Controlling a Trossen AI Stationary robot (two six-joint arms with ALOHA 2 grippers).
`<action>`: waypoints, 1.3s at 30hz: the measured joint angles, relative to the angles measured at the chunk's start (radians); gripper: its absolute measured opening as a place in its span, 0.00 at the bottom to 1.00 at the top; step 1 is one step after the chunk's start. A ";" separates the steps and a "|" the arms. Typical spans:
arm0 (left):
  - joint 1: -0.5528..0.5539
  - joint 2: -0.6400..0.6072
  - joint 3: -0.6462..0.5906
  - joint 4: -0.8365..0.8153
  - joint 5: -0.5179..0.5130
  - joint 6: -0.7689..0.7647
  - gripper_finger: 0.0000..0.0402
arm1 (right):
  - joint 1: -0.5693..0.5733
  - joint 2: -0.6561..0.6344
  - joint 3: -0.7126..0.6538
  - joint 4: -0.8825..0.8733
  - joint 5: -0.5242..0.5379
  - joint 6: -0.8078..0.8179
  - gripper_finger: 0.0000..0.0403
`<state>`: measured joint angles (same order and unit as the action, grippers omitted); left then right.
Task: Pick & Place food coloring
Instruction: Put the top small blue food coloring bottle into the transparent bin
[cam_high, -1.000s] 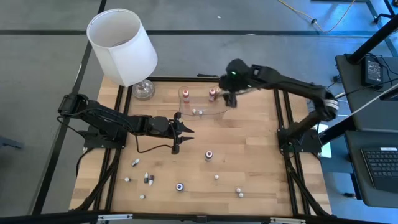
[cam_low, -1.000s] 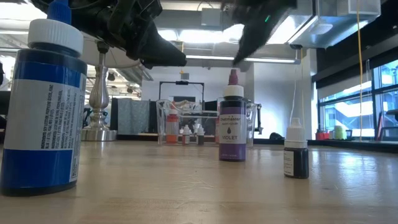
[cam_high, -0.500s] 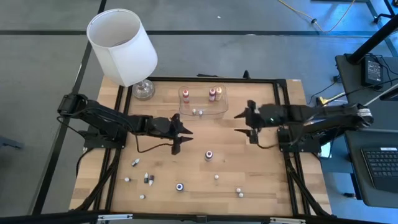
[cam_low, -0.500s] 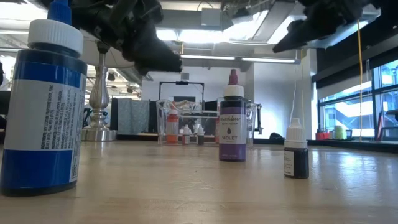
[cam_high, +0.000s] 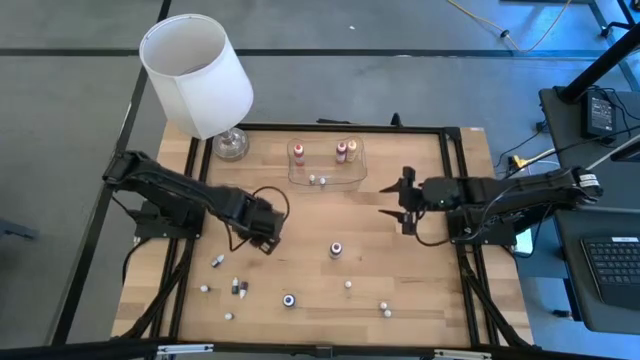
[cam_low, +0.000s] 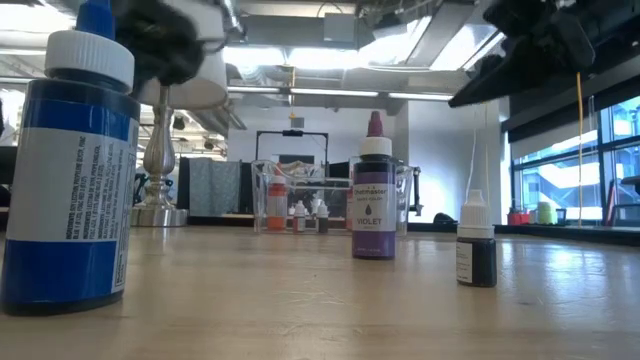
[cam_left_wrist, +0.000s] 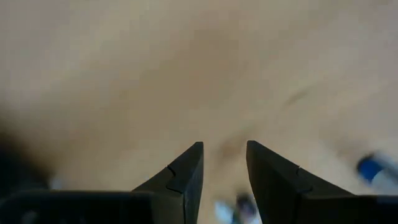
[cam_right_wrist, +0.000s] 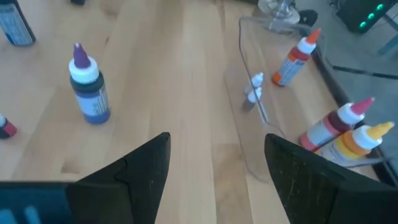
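Food coloring bottles stand upright across the wooden table: a purple one (cam_high: 336, 249) (cam_right_wrist: 87, 87) at the middle, a blue one (cam_high: 289, 299) (cam_low: 70, 170) near the front edge, and several tiny whitish ones. An orange bottle (cam_high: 298, 152), a red one (cam_right_wrist: 333, 127) and a yellow one (cam_right_wrist: 359, 138) stand in the clear tray (cam_high: 327, 166) at the far side. My left gripper (cam_high: 267, 238) (cam_left_wrist: 224, 152) points down over bare wood left of the purple bottle, open by a narrow gap. My right gripper (cam_high: 393, 198) (cam_right_wrist: 217, 140) hangs open right of the tray, its fingers wide apart.
A white-shaded lamp (cam_high: 197, 75) with a glass base (cam_high: 230, 146) stands at the far left corner. A black frame (cam_high: 455, 180) borders the table. Bare wood lies between the two grippers and in front of the tray.
My left gripper has tipped from lying level to pointing straight down, rolling as it went, and has drawn a little toward the table's left. My right gripper has pulled back from over the tray toward the right edge and come lower, still open.
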<state>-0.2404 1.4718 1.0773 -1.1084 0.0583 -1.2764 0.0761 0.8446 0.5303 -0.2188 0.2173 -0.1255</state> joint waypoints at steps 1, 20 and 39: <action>-0.007 0.015 -0.010 -0.014 0.065 -0.028 0.29 | 0.000 0.000 -0.006 -0.001 0.000 0.001 0.65; 0.174 0.376 -0.029 -0.291 0.546 0.428 0.29 | -0.001 -0.001 -0.012 0.067 0.000 -0.017 0.65; 0.129 0.408 -0.134 -0.169 0.384 0.453 0.29 | -0.001 0.000 -0.013 0.012 0.000 0.016 0.65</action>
<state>-0.1114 1.8797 0.9436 -1.2779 0.4425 -0.8235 0.0753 0.8444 0.5175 -0.2072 0.2173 -0.1098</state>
